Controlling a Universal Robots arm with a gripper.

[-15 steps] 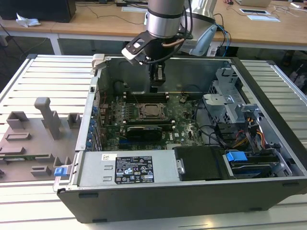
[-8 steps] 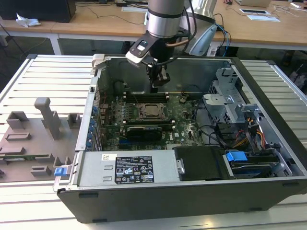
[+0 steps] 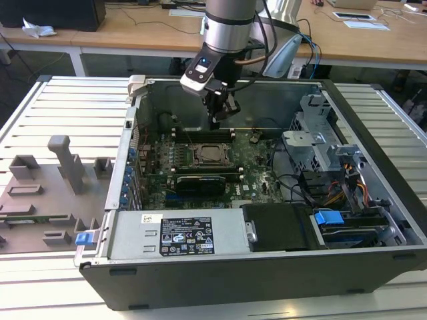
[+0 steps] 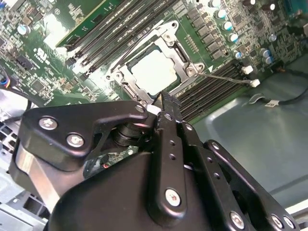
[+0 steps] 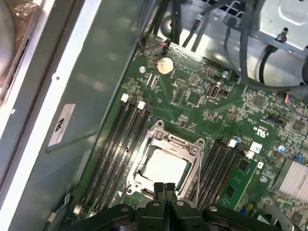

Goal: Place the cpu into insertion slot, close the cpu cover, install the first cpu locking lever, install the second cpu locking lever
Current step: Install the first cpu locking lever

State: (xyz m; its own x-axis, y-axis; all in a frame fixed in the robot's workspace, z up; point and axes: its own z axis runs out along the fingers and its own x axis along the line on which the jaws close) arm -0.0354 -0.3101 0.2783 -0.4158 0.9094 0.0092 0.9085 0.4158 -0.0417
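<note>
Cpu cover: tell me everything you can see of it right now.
The cpu cover is a thin, silvery metal frame with a large square window. It lies flat, closed down on the green motherboard, and the pale top of the cpu shows through the window. Black memory slots run along both sides. The shut end effector hangs over one edge; contact cannot be told.

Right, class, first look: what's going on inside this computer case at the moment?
A robot arm's gripper, fingers shut and empty, hangs over the green motherboard in the open computer case. The cpu lies in the insertion slot, with the cpu cover lying flat around it.
</note>
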